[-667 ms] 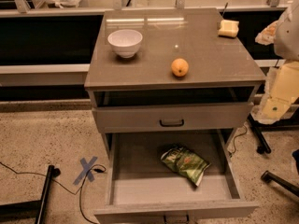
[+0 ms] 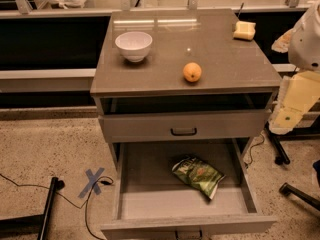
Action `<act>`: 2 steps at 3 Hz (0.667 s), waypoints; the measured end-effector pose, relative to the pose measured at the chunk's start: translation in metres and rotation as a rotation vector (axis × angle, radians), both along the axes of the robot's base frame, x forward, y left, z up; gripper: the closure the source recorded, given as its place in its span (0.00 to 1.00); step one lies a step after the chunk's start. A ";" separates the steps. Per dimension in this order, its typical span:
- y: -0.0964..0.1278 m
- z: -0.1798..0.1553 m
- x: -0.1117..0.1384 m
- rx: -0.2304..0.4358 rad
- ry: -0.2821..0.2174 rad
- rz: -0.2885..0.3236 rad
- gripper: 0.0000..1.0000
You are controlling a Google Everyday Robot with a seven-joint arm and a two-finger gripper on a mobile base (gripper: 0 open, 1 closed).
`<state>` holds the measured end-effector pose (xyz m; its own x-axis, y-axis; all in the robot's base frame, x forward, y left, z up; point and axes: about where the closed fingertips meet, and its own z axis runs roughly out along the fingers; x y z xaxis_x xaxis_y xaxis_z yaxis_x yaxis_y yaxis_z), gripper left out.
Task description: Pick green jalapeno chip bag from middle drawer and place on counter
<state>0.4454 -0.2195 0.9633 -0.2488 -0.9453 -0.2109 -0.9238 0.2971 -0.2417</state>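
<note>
- Gripper (image 2: 287, 118) at right edge of view, just beside cabinet's right side, roughly level w/ top drawer front. Pale yellow, hanging under white arm shell (image 2: 307, 39). Open/closed: can't tell.
- Bag (image 2: 197, 175) lies flat on mid drawer floor, right of centre, skewed diagonally. Well apart from gripper, nothing touching it.
- Mid drawer (image 2: 150, 204) pulled out, front panel at bottom of view.
- Top drawer (image 2: 145, 126) above it, black loop handle (image 2: 183, 131); dark gap btwn it and counter.
- Counter (image 2: 225, 59): white bowl (image 2: 133, 45) back-left, orange (image 2: 192, 72) near front centre, yellow block (image 2: 244, 30) back-right corner.
- Floor: blue tape X (image 2: 94, 181) left of mid drawer, black cable (image 2: 30, 186) running by it.
</note>
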 end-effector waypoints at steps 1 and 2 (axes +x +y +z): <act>-0.010 -0.066 0.010 0.053 0.065 -0.057 0.00; -0.029 -0.130 0.015 0.118 0.064 -0.100 0.00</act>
